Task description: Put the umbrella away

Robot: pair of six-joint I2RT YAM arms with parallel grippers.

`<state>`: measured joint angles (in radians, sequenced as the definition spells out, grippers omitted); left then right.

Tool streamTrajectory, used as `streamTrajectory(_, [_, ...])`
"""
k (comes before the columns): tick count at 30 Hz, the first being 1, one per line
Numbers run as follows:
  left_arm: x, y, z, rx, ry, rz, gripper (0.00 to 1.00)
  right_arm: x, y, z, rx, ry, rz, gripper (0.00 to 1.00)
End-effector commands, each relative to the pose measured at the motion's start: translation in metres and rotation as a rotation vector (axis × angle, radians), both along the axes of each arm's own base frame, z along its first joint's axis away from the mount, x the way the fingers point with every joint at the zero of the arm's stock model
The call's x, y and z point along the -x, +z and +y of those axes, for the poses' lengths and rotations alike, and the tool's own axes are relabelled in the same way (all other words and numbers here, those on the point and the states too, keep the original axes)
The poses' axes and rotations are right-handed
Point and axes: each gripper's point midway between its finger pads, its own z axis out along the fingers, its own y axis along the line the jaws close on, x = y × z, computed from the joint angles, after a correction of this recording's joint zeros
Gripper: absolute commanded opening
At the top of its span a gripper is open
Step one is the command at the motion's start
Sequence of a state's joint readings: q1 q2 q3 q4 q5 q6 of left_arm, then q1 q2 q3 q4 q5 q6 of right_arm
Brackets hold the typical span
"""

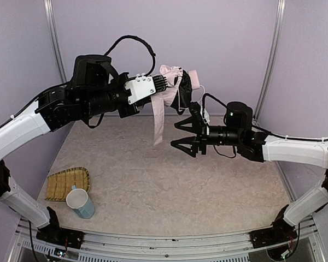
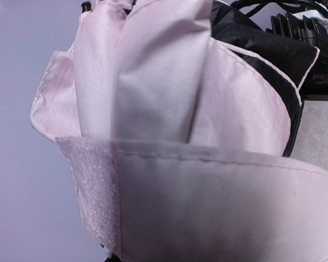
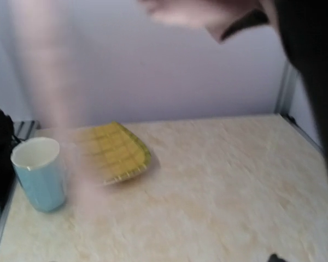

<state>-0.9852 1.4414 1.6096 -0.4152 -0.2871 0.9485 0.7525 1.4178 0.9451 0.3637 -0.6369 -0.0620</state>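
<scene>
The umbrella [image 1: 175, 87] is a folded bundle of pale pink fabric with black lining, held high above the table at the back. Its small pink handle [image 1: 193, 77] points right. A long pink strap [image 1: 158, 117] hangs down from it. My left gripper [image 1: 165, 84] is shut on the bundle. In the left wrist view the fabric [image 2: 169, 82] and the velcro strap [image 2: 218, 202] fill the frame and hide the fingers. My right gripper [image 1: 179, 135] is open and empty, just below and right of the hanging strap. The right wrist view is blurred, with the strap [image 3: 46, 82] at left.
A yellow woven tray [image 1: 68, 183] and a light blue cup [image 1: 80, 203] sit at the table's front left. Both also show in the right wrist view, the tray [image 3: 112, 153] behind the cup [image 3: 39, 172]. Metal frame posts [image 1: 272, 54] and purple walls enclose the table.
</scene>
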Motion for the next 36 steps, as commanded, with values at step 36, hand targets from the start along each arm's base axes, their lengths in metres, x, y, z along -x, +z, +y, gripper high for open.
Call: streamTrajectory(36, [0.011,0.047,0.007,0.130,0.019,-0.058,0.00,0.032,0.034,0.033,-0.153,0.067,-0.041,0.79])
